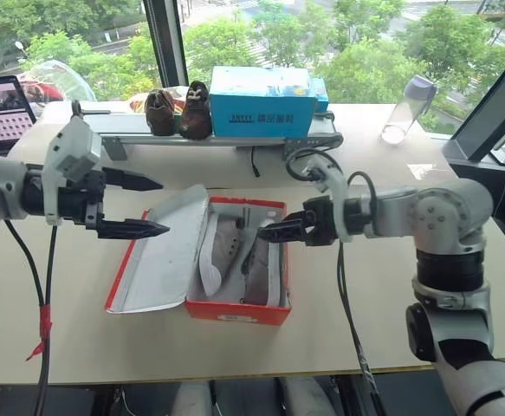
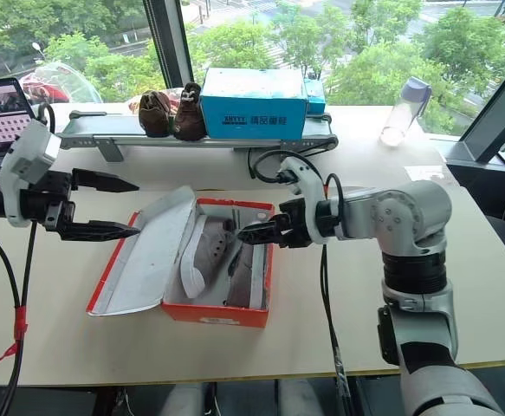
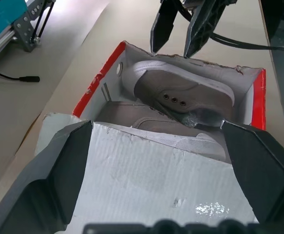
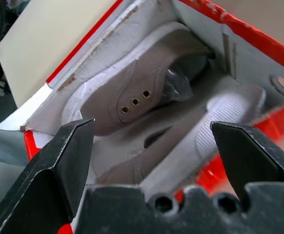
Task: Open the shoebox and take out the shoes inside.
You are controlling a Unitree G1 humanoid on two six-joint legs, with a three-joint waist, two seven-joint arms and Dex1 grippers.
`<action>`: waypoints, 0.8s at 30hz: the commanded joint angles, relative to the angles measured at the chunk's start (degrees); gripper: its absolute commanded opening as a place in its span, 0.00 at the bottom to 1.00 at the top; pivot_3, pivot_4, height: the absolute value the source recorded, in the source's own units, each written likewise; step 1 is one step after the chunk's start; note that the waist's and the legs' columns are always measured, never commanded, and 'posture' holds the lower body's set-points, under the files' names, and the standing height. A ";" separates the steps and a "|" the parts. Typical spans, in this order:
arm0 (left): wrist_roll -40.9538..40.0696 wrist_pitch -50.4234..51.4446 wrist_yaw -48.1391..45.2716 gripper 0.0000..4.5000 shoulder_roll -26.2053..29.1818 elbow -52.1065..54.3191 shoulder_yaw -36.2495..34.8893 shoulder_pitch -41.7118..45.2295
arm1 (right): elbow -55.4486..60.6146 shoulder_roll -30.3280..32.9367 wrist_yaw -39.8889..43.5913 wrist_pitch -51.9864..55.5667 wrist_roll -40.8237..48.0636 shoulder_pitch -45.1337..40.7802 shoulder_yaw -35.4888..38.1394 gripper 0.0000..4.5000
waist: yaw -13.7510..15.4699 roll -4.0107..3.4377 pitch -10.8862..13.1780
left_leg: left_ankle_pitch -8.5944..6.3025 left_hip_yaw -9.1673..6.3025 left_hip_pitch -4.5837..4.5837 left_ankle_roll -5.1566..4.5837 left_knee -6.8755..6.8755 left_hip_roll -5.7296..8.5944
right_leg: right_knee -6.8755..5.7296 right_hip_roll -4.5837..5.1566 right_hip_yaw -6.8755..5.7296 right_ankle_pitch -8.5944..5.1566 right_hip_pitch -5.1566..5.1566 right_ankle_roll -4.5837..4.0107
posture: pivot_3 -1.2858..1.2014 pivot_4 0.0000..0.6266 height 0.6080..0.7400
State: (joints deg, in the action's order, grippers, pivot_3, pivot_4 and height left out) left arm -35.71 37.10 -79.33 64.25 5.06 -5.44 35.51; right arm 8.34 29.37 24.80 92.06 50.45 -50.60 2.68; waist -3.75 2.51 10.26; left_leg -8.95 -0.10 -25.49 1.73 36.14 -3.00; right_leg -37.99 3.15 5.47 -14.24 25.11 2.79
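A pale wooden table (image 1: pixel 365 295) carries the red rectangular cardboard shoebox (image 1: pixel 235 310) at its middle, lid thrown open to the left with the white inside shown. Inside it the pair of small grey-taupe low-top shoes (image 1: pixel 235 256) with white soles is lain on its sides. The left gripper (image 1: pixel 139 205) is held above the lid, fingers spread and empty. The right gripper (image 1: pixel 274 230) is poised over the box's right wall, fingers released, grasping nothing.
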 commanded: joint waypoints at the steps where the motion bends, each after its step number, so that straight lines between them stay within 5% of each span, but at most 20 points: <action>1: 0.48 -1.38 0.26 1.00 -0.45 0.77 -0.81 0.68 | 0.55 2.33 -6.03 0.44 8.55 0.06 0.87 1.00 | -0.27 0.00 0.00 | 0.01 0.00 0.00 -0.01 0.00 0.00 | 0.00 0.00 0.01 0.00 0.00 0.01 | 0.52 0.24 1.00; 24: 0.23 -0.04 1.59 1.00 0.73 3.76 -3.75 -3.54 | -8.61 2.34 -25.19 0.44 32.25 -7.05 -1.00 1.00 | -0.19 0.00 0.01 | 0.07 0.00 -0.03 -0.12 0.01 0.00 | 0.08 0.00 0.05 0.08 -0.03 0.11 | 0.52 0.24 1.00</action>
State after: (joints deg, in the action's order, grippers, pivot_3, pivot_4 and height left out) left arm -34.66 36.84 -77.71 63.65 7.03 -6.74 31.59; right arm -0.33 32.42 0.94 92.06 80.09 -57.67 0.47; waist -3.94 2.51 10.27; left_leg -8.87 -0.11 -25.51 1.61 36.15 -3.00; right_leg -37.91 3.15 5.52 -14.16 25.08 2.90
